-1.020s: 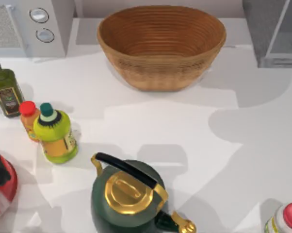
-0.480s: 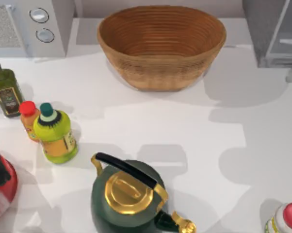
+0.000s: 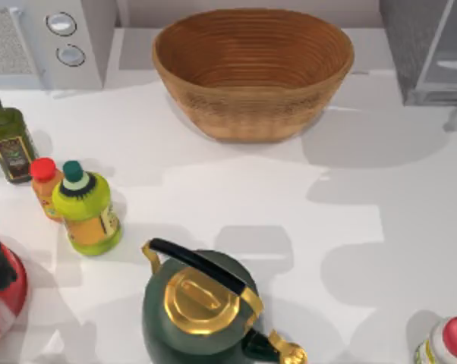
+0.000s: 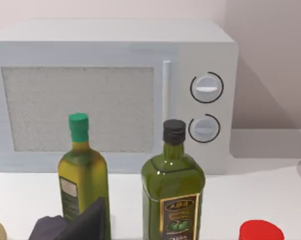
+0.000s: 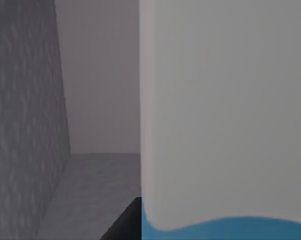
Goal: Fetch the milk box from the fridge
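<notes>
Milk box (image 5: 225, 115) close before the right gripper; its grip state unclear

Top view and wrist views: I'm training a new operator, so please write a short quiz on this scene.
1. True or false: the woven brown basket stands between the light-grey two-knob microwave and the dark-grey speckled fridge.
2. The dark-green kettle has a lid that is: A gold, B red, C white.
3. Right wrist view: the white milk box has a wavy-edged body of which colour?
Key: 1 true; 2 A; 3 blue.
</notes>
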`<state>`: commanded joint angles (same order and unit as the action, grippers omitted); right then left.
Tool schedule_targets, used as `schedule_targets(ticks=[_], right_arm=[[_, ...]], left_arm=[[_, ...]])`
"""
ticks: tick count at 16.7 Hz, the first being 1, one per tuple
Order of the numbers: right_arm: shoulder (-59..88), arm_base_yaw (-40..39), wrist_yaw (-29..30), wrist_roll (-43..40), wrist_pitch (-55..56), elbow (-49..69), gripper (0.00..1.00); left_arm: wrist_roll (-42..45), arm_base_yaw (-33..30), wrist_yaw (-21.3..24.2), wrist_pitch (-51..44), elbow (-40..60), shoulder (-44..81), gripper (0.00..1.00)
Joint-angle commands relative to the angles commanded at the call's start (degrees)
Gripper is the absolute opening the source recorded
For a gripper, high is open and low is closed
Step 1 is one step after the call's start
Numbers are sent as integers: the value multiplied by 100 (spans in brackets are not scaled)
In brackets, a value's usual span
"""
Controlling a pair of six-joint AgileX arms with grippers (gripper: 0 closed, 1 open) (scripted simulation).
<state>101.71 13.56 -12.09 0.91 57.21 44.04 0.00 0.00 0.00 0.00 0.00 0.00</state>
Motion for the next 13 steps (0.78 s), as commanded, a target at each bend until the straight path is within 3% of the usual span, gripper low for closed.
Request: schedule_targets(ticks=[5,13], right_arm=[[-2064,-264,224,-33,-1087,-836,0],[-6731,-863,747,-82,-3594,-2765,0]], left_arm=[[0,0,0,0,0,0,100],[0,0,0,0,0,0,100]])
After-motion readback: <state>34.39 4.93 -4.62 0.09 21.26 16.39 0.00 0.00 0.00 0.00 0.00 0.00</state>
